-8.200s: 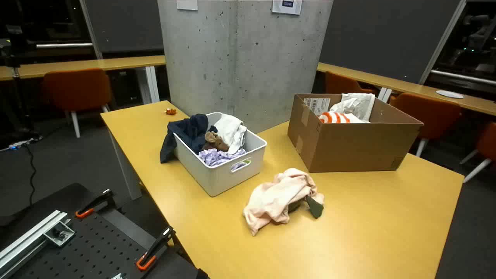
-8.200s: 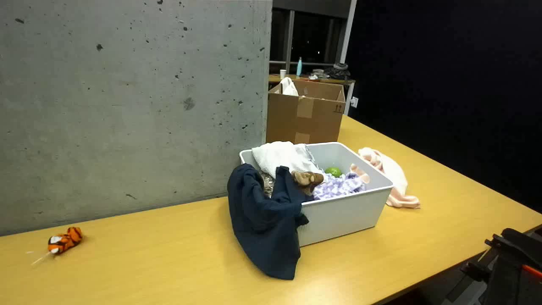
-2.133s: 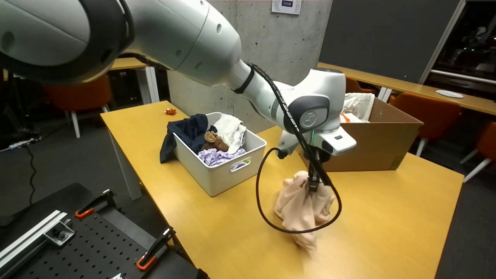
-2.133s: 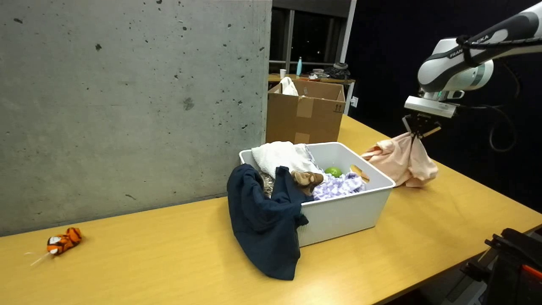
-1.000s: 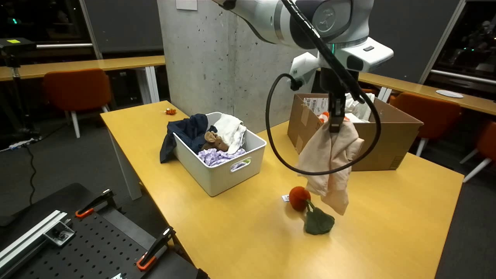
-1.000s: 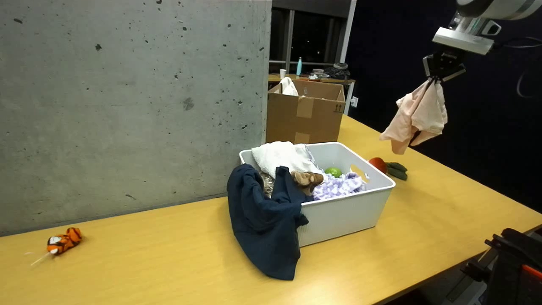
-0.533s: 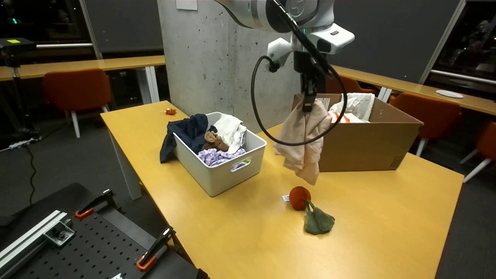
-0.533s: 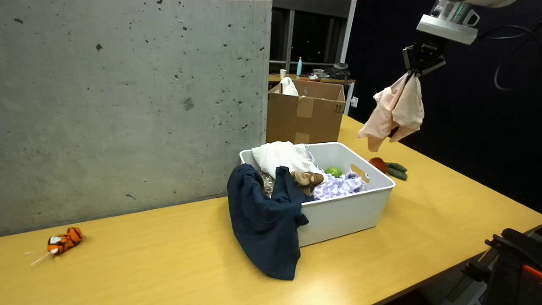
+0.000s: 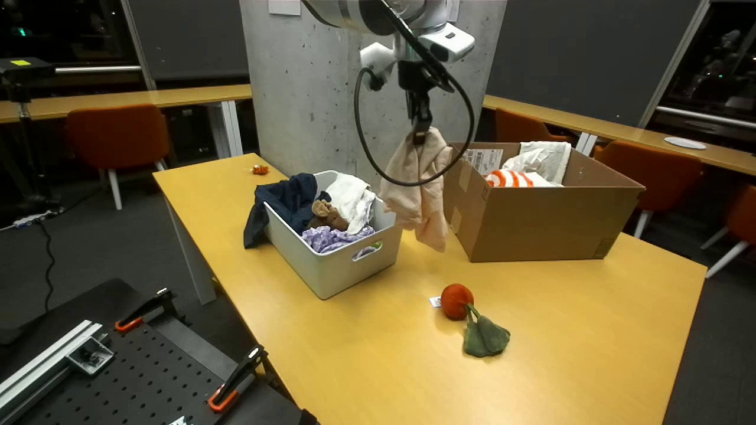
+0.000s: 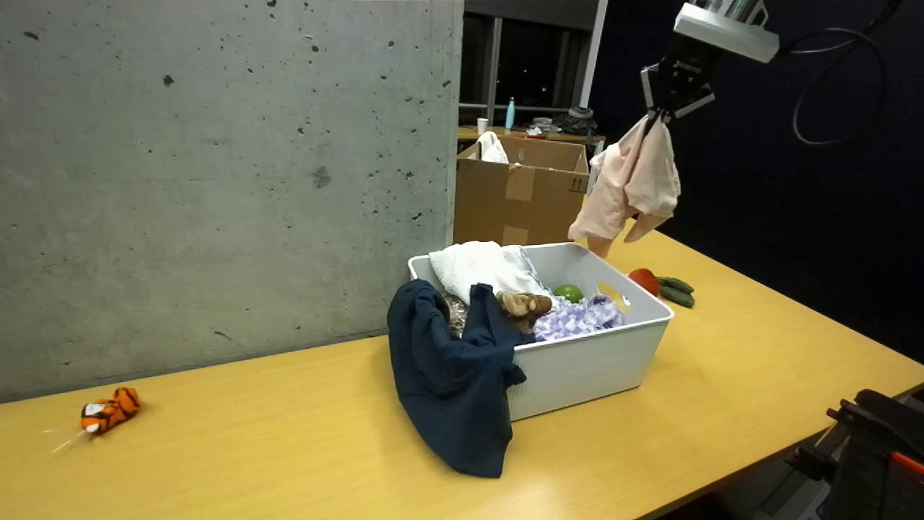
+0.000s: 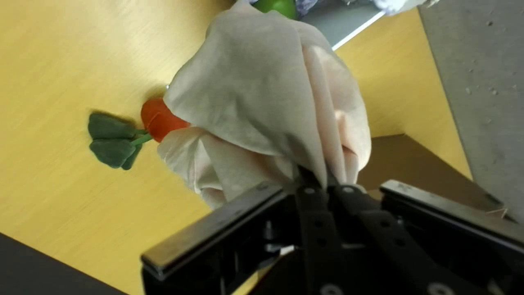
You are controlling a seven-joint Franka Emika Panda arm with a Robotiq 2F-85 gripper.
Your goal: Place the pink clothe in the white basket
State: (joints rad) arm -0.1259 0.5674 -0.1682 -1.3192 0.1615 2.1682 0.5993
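My gripper (image 9: 420, 137) is shut on the top of the pink cloth (image 9: 426, 209), which hangs in folds well above the table. In the wrist view the cloth (image 11: 254, 82) droops from the pinched fingers (image 11: 313, 200) and covers much of the scene below. The white basket (image 9: 331, 271) stands on the table, holding a white cloth, a purple checked cloth, a brown plush and a green lime; a navy cloth (image 10: 447, 390) drapes over its side. In an exterior view the pink cloth's lower edge (image 10: 595, 242) hangs near the basket's far rim; whether it overlaps the opening I cannot tell.
A cardboard box (image 9: 549, 224) with cloths inside stands near the basket. A red-orange plush vegetable (image 9: 456, 301) with green leaves lies on the table. Behind rises a concrete pillar (image 10: 216, 180). A small tiger-striped toy (image 10: 108, 410) lies at the table's far end.
The pink cloth was lifted off the table, uncovering the plush vegetable. Over the last second my gripper has carried it toward the white basket, staying shut.
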